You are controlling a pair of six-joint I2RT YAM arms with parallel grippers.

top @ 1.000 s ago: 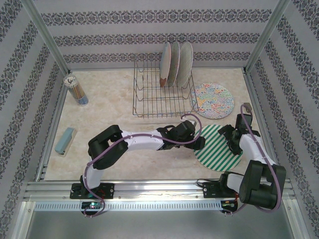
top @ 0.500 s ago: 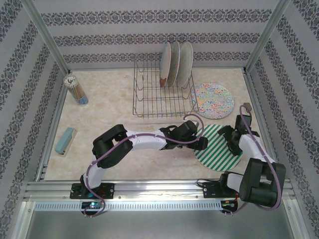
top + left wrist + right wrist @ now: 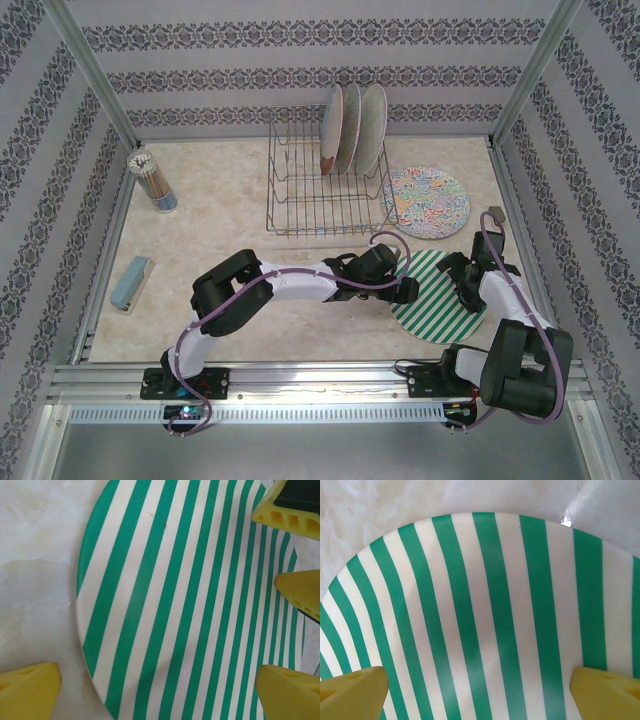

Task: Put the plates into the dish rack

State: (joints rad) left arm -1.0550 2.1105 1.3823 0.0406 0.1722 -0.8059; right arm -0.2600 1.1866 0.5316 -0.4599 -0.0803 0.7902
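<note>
A: What's on the desk?
B: The dish rack stands far centre, with three plates upright in its right slots. A floral plate lies flat just right of it. The striped plate lies flat, near right.
A: And the arms?
B: The left end effector is released, straddling the striped plate's left edge. The right end effector is released too, over its right part.

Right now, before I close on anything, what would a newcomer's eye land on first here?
The green-white striped plate lies flat at near right, with the left gripper and right gripper both over it, jaws wide open. Behind it, three plates stand on edge at the right end of the dish rack, and a floral plate lies flat beside the rack.
</note>
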